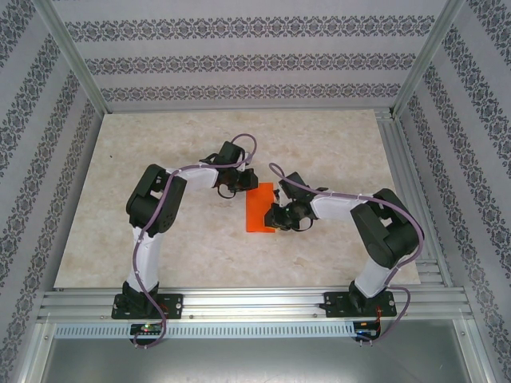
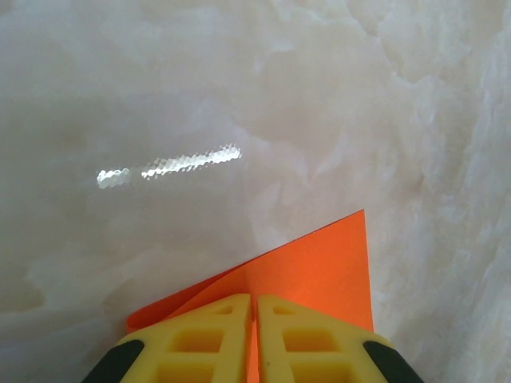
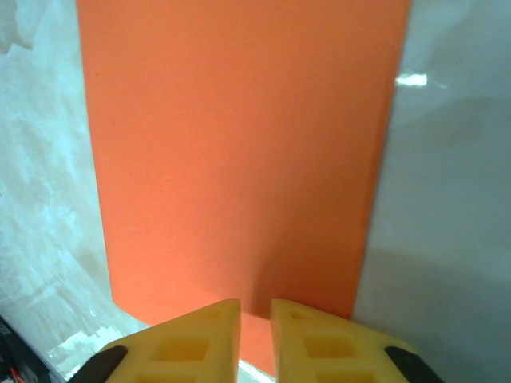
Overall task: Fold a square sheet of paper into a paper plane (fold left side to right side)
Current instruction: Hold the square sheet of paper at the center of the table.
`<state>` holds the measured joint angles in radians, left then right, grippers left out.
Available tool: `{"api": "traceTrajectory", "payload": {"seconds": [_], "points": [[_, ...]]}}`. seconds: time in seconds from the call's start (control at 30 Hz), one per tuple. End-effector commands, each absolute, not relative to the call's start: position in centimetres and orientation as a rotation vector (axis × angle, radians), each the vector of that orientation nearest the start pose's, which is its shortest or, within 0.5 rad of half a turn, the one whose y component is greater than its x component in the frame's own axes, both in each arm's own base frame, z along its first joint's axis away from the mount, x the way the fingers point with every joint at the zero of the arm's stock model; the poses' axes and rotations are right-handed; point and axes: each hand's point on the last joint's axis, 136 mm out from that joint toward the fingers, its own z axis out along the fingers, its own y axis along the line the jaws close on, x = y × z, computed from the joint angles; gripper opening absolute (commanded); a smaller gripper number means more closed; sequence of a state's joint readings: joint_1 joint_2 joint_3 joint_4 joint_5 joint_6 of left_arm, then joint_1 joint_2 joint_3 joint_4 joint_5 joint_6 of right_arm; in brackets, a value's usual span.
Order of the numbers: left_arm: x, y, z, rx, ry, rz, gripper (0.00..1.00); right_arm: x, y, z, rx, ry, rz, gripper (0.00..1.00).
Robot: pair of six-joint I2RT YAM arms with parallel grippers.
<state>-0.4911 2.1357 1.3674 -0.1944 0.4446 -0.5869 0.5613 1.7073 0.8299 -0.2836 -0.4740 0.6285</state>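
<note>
Orange paper (image 1: pixel 260 208) lies smooth and rectangular on glossy marbled tabletop (image 1: pixel 160 159)

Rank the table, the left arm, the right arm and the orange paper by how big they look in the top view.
1. Table: by far the largest.
2. Left arm and right arm: they look much alike, so no ranking between them.
3. Orange paper: the smallest, and partly covered.
</note>
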Motion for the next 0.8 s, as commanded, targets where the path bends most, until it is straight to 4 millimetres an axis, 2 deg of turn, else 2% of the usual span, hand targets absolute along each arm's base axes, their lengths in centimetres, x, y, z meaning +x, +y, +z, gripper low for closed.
{"api": "traceTrajectory", "payload": {"seconds": [0.0, 0.13, 0.3, 0.4, 0.53, 0.77], "points": [[40.7, -29.0, -0.7, 0.050, 2.742, -0.882, 0.14, 27.2, 25.2, 5.2, -0.048, 2.845, 1.003, 0.24], [40.5, -28.9, -0.8, 0.048, 2.742, -0.880, 0.14, 30.3, 24.7, 8.5, -0.008, 2.734, 1.088, 0.25], [40.2, -29.0, -0.6, 0.057, 2.741, -0.877, 0.14, 34.7, 24.2, 9.3, 0.031, 2.684, 1.056, 0.21], [40.3, -29.1, -0.5, 0.059, 2.739, -0.874, 0.14, 37.1, 24.9, 8.8, 0.050, 2.673, 1.055, 0.18], [40.2, -29.1, -0.4, 0.061, 2.740, -0.869, 0.14, 39.2, 25.8, 6.5, 0.090, 2.709, 1.043, 0.15], [40.2, -29.1, -0.1, 0.065, 2.735, -0.874, 0.14, 39.2, 25.5, 2.0, 0.135, 2.806, 0.963, 0.15]]}}
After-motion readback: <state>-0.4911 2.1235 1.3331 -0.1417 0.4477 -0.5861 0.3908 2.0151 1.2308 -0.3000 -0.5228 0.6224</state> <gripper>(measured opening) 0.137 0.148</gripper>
